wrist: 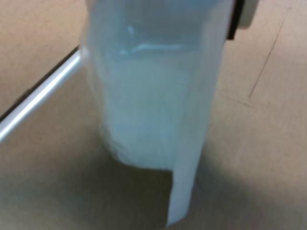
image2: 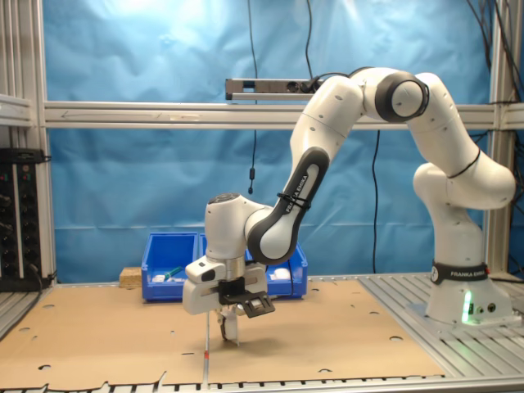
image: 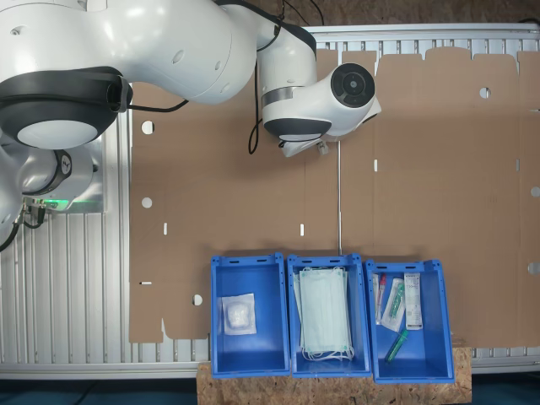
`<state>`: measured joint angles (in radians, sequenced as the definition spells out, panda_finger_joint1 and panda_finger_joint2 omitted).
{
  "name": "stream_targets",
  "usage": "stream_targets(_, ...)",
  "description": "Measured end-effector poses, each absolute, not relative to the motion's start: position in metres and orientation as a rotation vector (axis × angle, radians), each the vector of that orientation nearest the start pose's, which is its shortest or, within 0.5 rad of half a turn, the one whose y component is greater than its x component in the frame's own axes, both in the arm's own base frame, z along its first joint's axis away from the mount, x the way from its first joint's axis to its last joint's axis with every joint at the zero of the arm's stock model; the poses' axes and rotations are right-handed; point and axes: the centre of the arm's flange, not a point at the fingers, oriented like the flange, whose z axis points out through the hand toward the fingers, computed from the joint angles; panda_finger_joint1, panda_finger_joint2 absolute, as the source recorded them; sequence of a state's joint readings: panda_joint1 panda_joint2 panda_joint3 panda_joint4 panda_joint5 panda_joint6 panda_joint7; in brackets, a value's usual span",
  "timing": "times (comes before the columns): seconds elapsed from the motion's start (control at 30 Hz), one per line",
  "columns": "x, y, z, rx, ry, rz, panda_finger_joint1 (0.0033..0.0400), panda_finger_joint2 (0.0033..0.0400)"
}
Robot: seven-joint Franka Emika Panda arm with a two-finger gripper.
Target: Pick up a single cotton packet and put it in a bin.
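Packet point(wrist: 153, 115) hangs clenched in my claw point(image2: 225, 321), just above the cardboard-covered table point(image2: 344, 336) and well apart from the bins. I judge slippage the risk (thin film, pinched only at its top): a fast swing toward the bin point(image: 247, 314) could shake it free.

This is a robotics lab test cell. A white jointed robot arm point(image2: 385, 131) is bolted at one corner of a ribbed aluminium surface point(image2: 458, 348), a green light glowing at its base. Silver aluminium frame posts and rails point(image2: 164, 115) enclose the cell, backed by a blue fabric curtain point(image2: 123, 49). A long dark camera bar point(image2: 270, 84) hangs from the upper rail with black cables point(image2: 252, 98) trailing down. Flat brown die-cut cardboard sheets point(image: 253, 194) cover the surface, and three blue rectangular plastic bins point(image: 247, 270) holding medical supplies line one edge.
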<state>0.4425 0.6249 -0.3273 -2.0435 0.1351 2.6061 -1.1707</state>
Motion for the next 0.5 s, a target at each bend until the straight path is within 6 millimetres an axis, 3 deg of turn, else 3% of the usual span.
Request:
stream_targets(0.3, 0.583, 0.064, 0.156, -2.631, -1.837, 0.157, 0.0053, 0.0053)
stream_targets(0.5, 0.585, 0.065, 0.19, -2.617, -1.803, 0.156, 0.0054, 0.0054)
